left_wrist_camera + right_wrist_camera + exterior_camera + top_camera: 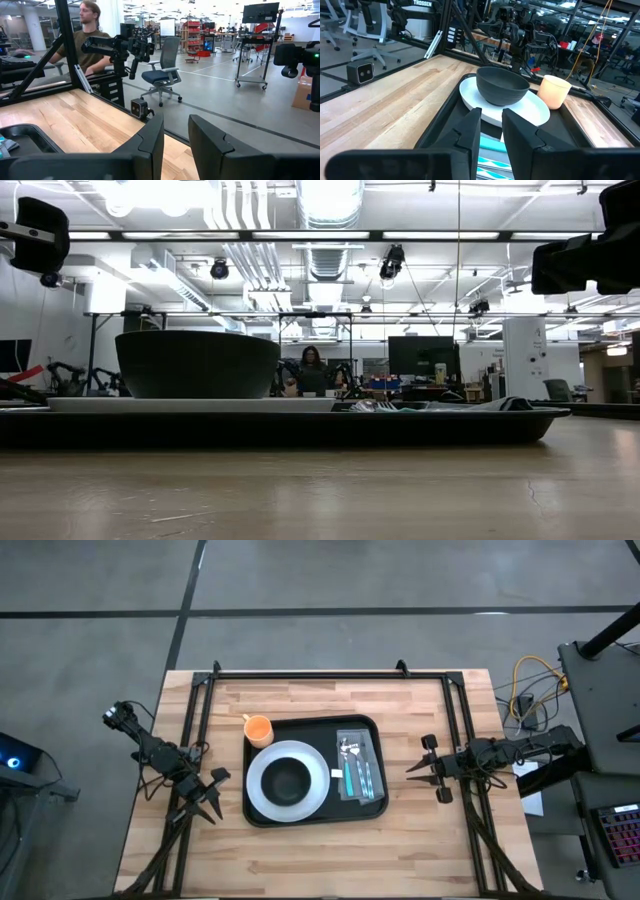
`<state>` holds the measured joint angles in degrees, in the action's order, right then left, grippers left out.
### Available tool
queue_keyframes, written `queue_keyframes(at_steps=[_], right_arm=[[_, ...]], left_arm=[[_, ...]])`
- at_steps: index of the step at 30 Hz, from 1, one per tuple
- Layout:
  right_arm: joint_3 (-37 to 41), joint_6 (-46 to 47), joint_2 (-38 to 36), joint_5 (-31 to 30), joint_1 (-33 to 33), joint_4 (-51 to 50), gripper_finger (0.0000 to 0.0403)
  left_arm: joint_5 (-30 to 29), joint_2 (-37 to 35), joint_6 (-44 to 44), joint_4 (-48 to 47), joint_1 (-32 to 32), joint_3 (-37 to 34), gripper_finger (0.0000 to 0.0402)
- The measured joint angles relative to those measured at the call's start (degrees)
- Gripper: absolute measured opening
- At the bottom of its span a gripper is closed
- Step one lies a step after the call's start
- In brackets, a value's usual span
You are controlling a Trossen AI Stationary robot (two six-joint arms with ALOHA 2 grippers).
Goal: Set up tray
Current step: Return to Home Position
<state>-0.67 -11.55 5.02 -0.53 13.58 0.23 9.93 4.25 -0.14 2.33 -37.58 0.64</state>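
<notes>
The black tray lies flat in the middle of the wooden table. On its left half a dark bowl sits in a round white plate. An orange cup stands at the tray's far left corner. Cutlery on a grey napkin lies on the right half. My left gripper hovers open left of the tray, near the table's left edge. My right gripper hovers open right of the tray and points at it; its wrist view shows the bowl, plate and cup.
Black frame rails run along the table's far edge and down both sides. Bare wood lies near of the tray and between the tray and each gripper. A person sits beyond the table; cables lie off its right side.
</notes>
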Motion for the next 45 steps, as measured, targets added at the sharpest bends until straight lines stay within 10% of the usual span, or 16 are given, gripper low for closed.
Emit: queue_keyframes(at_steps=[45], right_arm=[[0.0, 0.0, 0.02, 0.0, 0.0, 0.0, 0.0079]], left_arm=[[0.0, 0.02, 0.0, 0.0, 0.01, 0.0, 0.0071]])
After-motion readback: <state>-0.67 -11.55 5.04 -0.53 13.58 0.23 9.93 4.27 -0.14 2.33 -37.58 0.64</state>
